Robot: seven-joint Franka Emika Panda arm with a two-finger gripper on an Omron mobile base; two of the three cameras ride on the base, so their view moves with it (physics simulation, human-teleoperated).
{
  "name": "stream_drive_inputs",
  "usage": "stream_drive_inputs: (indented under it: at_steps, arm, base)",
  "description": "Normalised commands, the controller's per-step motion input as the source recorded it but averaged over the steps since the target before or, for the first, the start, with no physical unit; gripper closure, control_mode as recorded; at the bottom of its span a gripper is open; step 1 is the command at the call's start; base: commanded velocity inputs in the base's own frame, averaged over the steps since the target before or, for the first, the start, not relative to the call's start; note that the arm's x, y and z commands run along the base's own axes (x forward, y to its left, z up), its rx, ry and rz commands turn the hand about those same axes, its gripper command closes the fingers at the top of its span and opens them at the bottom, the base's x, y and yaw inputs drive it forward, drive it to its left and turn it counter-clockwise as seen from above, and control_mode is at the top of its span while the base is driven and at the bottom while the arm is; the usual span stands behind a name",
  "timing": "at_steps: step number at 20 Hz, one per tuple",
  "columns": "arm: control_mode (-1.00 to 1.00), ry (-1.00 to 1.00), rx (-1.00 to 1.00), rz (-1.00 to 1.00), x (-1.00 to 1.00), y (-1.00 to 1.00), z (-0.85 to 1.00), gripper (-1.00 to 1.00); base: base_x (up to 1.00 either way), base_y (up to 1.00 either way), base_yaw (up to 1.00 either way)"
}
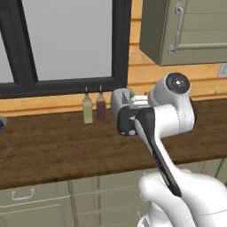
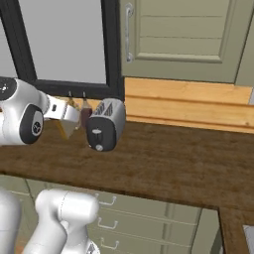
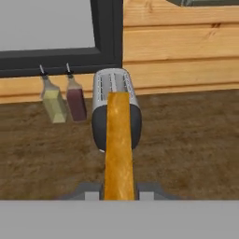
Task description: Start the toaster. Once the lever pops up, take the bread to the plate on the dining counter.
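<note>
The pincer (image 3: 119, 191) pinches the bread (image 3: 119, 144) edge-on between its fingertips, held in the air just in front of the toaster (image 3: 115, 105), clear of its slots. The toaster stands on the dark wooden bench (image 2: 173, 163) near the plank wall, below a black-framed window (image 1: 66, 44). Just left of it stand two slim bottles — one pale yellow (image 3: 52, 103), one dark red (image 3: 76, 101). In the left base view the arm's wrist covers only the toaster's right edge; the right base view shows its dark end panel and knob (image 2: 99, 147).

Flat, even rendered light, soft faint shadows, no glare, slightly low-resolution blur.
</note>
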Motion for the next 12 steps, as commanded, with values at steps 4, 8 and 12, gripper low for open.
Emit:
stream_drive_inputs:
  at_steps: [4,8,12]
  arm:
    - [1.0,0.0,0.0,0.0,0.0,0.0,0.0,1.0]
    - [1.0,0.0,0.0,0.0,0.0,0.0,0.0,1.0]
    - [1.0,0.0,0.0,0.0,0.0,0.0,0.0,1.0]
  base:
    - [-0.31,0.0,0.7]
    - [-0.42,0.0,0.99]
    - [-0.32,0.0,1.0]
